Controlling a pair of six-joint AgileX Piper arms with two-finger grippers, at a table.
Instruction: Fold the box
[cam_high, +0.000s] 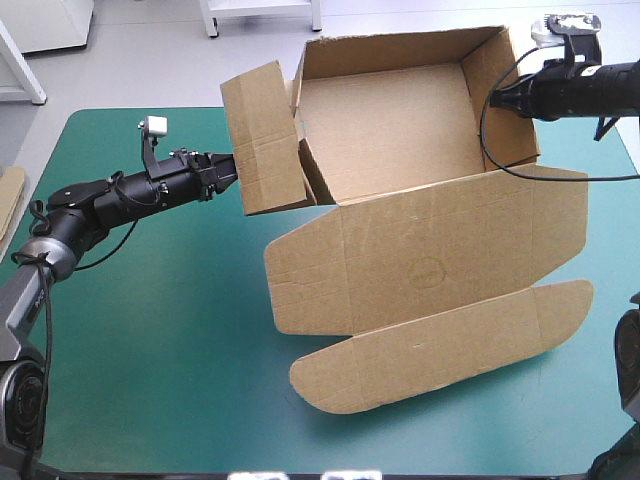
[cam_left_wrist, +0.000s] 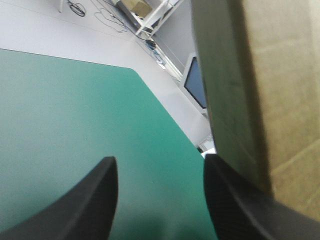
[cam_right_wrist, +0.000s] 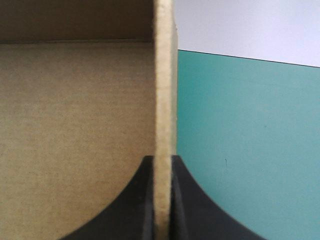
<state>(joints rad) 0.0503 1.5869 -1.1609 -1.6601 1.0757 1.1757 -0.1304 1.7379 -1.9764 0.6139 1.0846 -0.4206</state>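
The brown box (cam_high: 400, 130) stands at the back middle of the teal-green table (cam_high: 150, 360), its back and right walls raised. Its lid (cam_high: 430, 250) and rounded front flap (cam_high: 440, 345) lie flat toward the front. The left side panel (cam_high: 262, 135) stands up, leaning outward. My left gripper (cam_high: 228, 172) is open at that panel's outer face. In the left wrist view the board (cam_left_wrist: 270, 90) rests against one of the fingers (cam_left_wrist: 235, 200) and nothing lies between the two. My right gripper (cam_high: 497, 97) is shut on the box's right wall (cam_right_wrist: 164, 90), gripping its top edge.
An edge of more brown board (cam_high: 10, 195) shows at the table's left edge. Bare teal-green cover stretches across the front left and along the right edge beyond the lid.
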